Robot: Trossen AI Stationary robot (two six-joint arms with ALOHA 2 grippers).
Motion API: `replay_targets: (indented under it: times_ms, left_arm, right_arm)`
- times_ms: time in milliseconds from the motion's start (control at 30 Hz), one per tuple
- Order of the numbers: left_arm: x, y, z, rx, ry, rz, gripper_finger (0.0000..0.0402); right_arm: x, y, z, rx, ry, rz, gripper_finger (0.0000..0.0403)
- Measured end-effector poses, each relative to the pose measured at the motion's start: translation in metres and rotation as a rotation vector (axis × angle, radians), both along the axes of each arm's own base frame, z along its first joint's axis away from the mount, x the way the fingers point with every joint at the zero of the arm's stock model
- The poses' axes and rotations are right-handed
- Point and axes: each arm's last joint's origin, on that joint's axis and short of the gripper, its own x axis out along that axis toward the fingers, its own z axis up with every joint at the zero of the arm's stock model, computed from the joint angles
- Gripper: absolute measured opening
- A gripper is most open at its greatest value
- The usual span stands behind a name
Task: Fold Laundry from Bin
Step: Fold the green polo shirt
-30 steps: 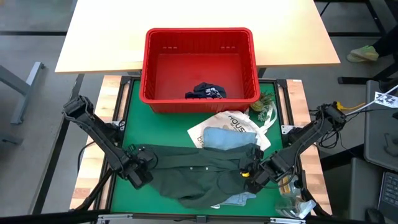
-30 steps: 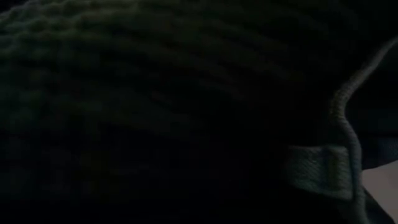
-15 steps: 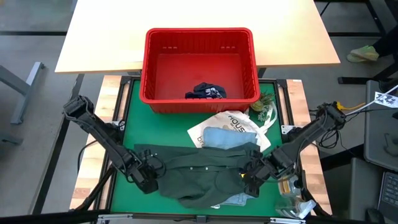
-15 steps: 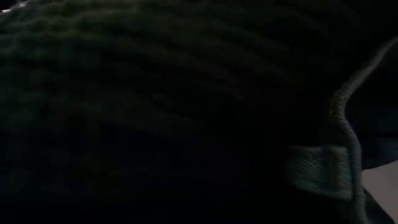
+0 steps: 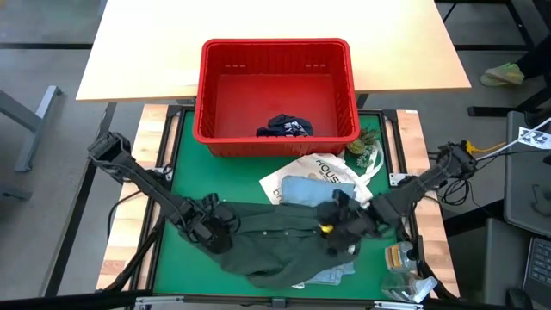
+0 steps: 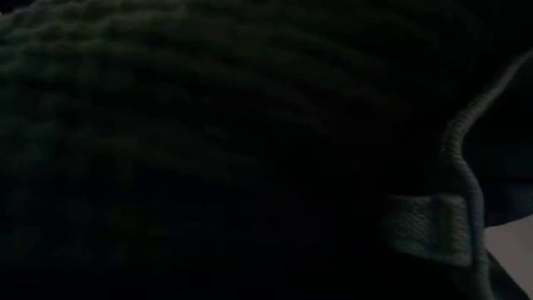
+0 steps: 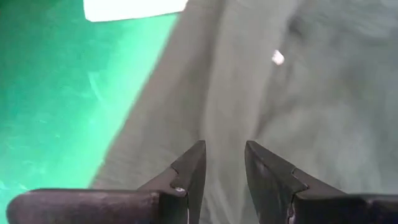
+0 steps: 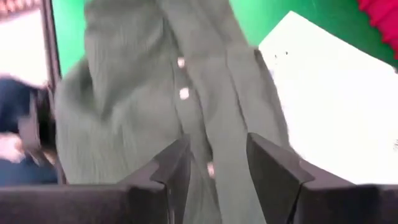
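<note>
A dark olive-green shirt [image 5: 275,239] lies spread, button placket up, across the near half of the green mat [image 5: 185,155]. My left gripper [image 5: 222,234] hangs open over the shirt's left part [image 7: 298,93], with nothing between its fingers. My right gripper [image 5: 330,231] is open above the shirt's right part [image 8: 124,93]. A light blue shirt [image 5: 314,191] rests on a white tote bag [image 5: 325,165], its near edge under the olive shirt. The red bin [image 5: 275,47] stands at the far side, navy shorts [image 5: 284,127] on its floor.
A green leafy item [image 5: 366,148] lies by the bin's near right corner. Clear items [image 5: 400,258] sit at the mat's near right edge. Cloth covers most of the low view; only a pale strap [image 6: 433,229] shows. A wooden table [image 5: 155,52] lies beyond the bin.
Both grippers have come in from the olive shirt's two ends toward its middle: the left toward the table's right edge, the right toward the left edge and up. The shirt's middle has stayed flat on the mat.
</note>
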Motion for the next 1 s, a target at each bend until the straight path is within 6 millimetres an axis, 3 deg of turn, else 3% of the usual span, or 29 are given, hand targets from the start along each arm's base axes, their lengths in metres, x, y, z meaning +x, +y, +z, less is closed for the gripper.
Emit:
replay_targets:
  times_ms: [200,567,1000]
  left_arm:
    - [0.012,0.019,0.0,0.01,-0.009,0.076,0.0106]
    - [0.023,0.039,0.001,0.054,-0.01,0.079,0.0106]
    - [0.024,0.042,0.001,0.055,-0.008,0.087,0.0106]
  right_arm:
    - [0.037,-0.03,-0.007,0.117,-0.027,-0.023,0.0156]
    - [0.088,-0.059,-0.053,0.066,0.007,0.044,0.0156]
    - [0.107,-0.07,-0.086,0.048,0.072,0.057,0.0156]
